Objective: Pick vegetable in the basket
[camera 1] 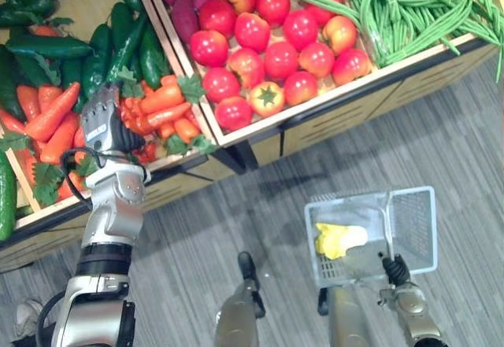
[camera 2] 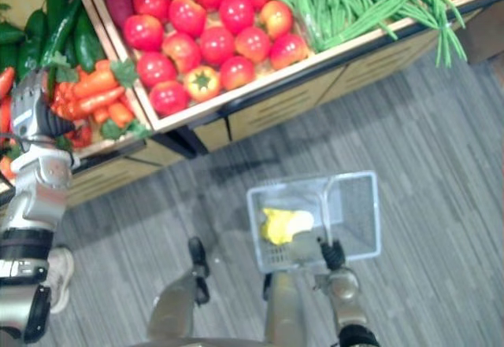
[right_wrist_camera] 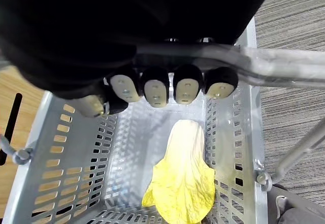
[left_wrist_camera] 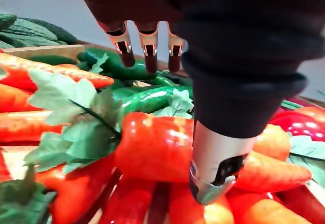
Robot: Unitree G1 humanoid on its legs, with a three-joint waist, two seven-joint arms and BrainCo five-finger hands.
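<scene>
A: Hand states?

B: Left hand is over the carrot pile in the crate. Fingers straight, thumb down beside one carrot. Nothing is gripped. Right hand is curled round the handle of the basket, which hangs low over the floor, well apart from the crate.

A: Basket contents?

B: One yellow leafy vegetable on the bottom. The carrot is in the pile, not yet picked.

A: Carrot orientation?

B: It lies flat, long axis across the line of the fingers. The thick leafy end is on one side and the taper on the other. In the eye views the hand covers it, so I cannot tell its heading in the crate.

A: Failure modes?

B: Judgement only:
- The skin looks smooth and rounded, so a close near the taper could squeeze it out sideways.
- The fingers may catch leaves instead of the body.
- Neighbours touch it all round and cucumbers lie just beyond, so lifting may drag or roll them.
- The carry to the basket is long, and an off-centre hold would let the carrot tip.
- Released crosswise, it could bridge the rim.
</scene>
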